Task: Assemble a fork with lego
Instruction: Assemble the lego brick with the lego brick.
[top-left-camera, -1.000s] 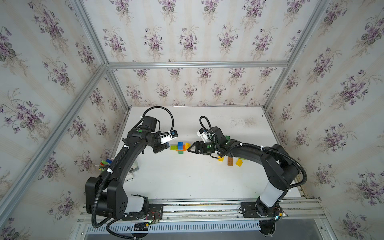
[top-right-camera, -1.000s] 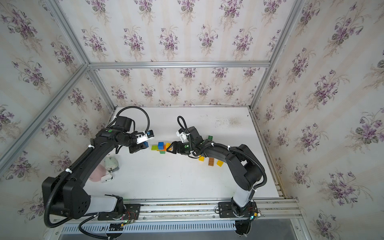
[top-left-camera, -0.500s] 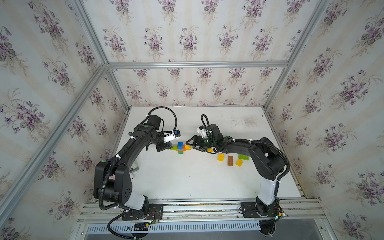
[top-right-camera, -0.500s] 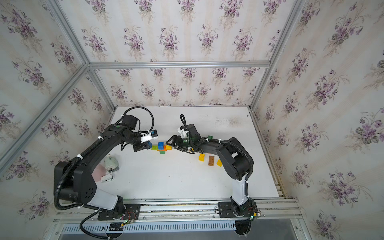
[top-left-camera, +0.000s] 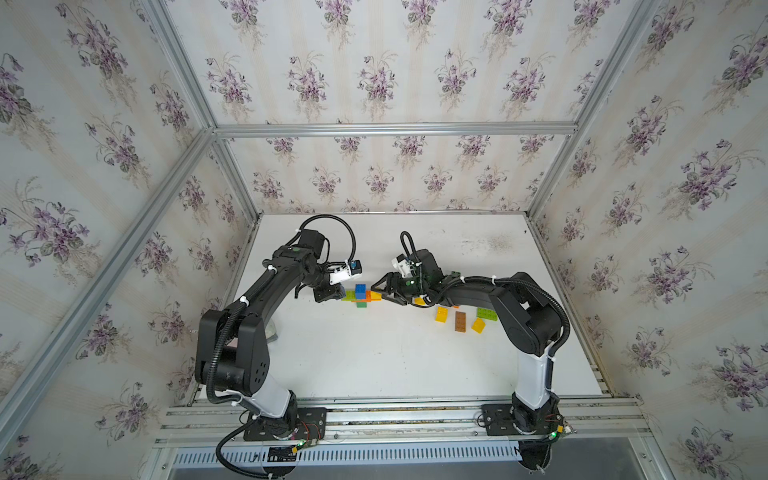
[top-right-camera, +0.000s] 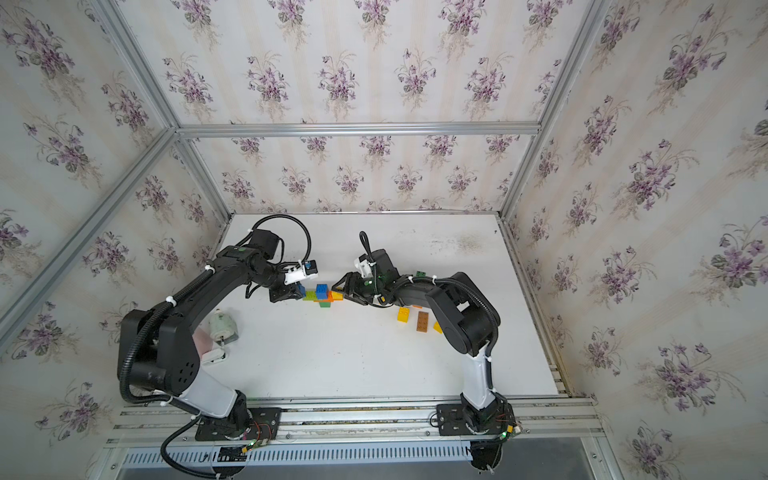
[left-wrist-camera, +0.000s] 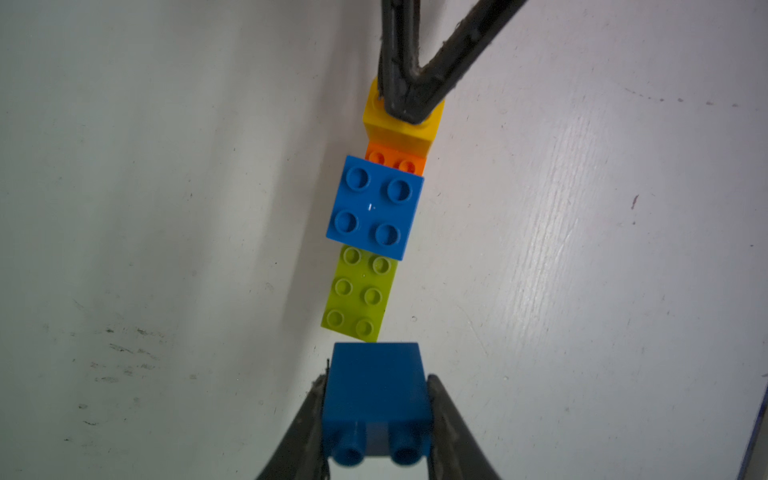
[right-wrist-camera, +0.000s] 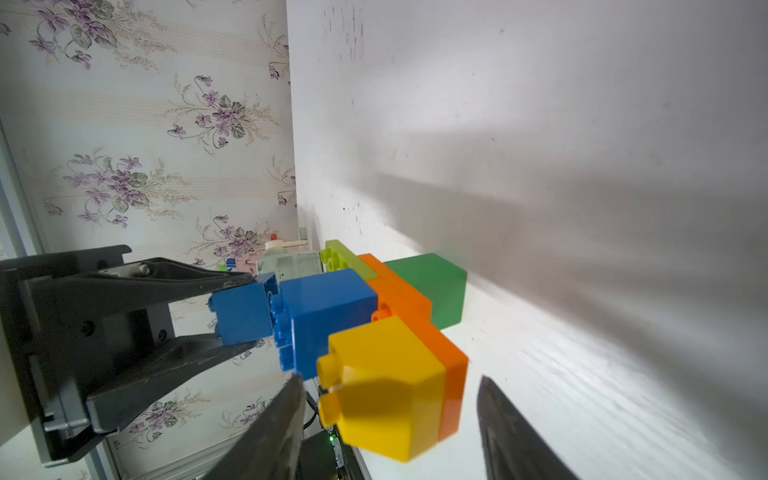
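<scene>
While the left gripper (left-wrist-camera: 376, 379) is clamped on a blue brick (left-wrist-camera: 376, 399) just beside the lime end of the half-built fork (top-left-camera: 360, 291) mid-table, the right gripper (right-wrist-camera: 390, 377) sits spread around its yellow end and spare bricks (top-left-camera: 460, 321) lie unused, so maybe halfway imo.

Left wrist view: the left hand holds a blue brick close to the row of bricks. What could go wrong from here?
1. The blue brick in the left hand faces the lime brick end-on, studs pointing back; a push may slide the row rather than lock.
2. The right hand is open, with its fingers spread on either side of the yellow brick, so the row could pivot.
3. The lime brick sits slightly askew to the held brick, so they may jam.
</scene>
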